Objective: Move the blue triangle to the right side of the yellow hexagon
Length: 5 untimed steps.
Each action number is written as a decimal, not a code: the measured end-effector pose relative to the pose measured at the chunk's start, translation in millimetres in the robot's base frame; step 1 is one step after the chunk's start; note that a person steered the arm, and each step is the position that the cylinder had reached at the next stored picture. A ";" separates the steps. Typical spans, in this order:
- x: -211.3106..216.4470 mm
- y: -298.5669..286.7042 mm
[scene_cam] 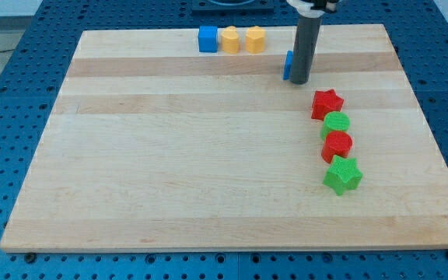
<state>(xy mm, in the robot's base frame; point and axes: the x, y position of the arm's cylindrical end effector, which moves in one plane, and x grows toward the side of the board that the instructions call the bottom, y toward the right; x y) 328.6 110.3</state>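
A blue triangle [287, 64] lies near the view's top, mostly hidden behind my rod; only its left edge shows. My tip [299, 81] rests on the board right against the triangle, on its right and lower side. The yellow hexagon [255, 39] sits at the board's top edge, up and to the left of the triangle, with a gap between them. A second yellow block [229, 39] sits just off the hexagon's left side, and a blue cube [208, 39] sits left of that.
A column of blocks runs down the view's right: red star [327, 104], green cylinder [336, 124], red cylinder [337, 145], green star [342, 175]. The wooden board [169, 155] lies on a blue perforated table.
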 end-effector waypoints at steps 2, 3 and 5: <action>-35.8 0.0; -45.0 0.0; -33.6 0.0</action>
<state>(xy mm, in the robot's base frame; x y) 295.0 110.3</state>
